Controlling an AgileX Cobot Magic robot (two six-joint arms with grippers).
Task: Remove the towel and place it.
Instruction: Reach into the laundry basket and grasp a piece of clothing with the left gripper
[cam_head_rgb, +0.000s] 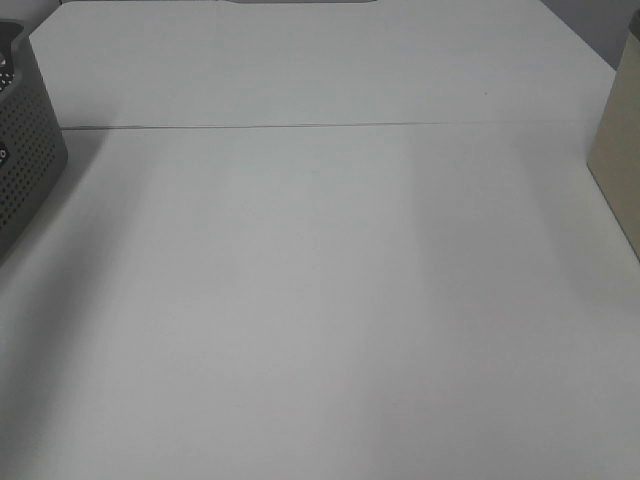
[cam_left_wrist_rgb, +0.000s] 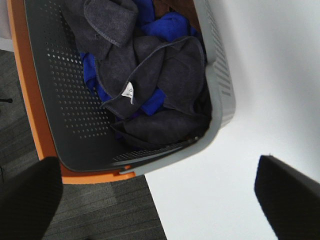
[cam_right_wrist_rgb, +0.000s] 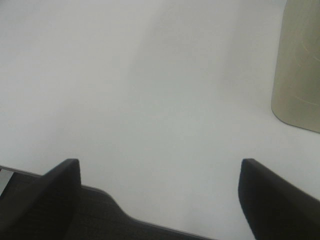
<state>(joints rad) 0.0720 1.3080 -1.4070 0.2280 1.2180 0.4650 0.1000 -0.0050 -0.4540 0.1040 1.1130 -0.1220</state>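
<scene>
The left claw (cam_left_wrist_rgb: 157, 200) hung released and empty, fingers spread wide, just beside the basket (cam_left_wrist_rgb: 70, 100). The towel (cam_left_wrist_rgb: 170, 70) lay crumpled inside over blue cloths (cam_left_wrist_rgb: 172, 25). Pinching a raised fold by its white label (cam_left_wrist_rgb: 129, 91) would likely lift it alone. Whether the dark folds were one cloth, I couldn't tell. The right claw (cam_right_wrist_rgb: 165, 200), also released, hovered over the table (cam_right_wrist_rgb: 150, 75). Overhead, the basket was cut off at the frame's left edge, its contents hidden.

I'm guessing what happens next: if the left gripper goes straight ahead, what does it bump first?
Probably the grey basket's rim, then the dark towel piled inside, though depth is hard to judge. The left gripper is open.
</scene>
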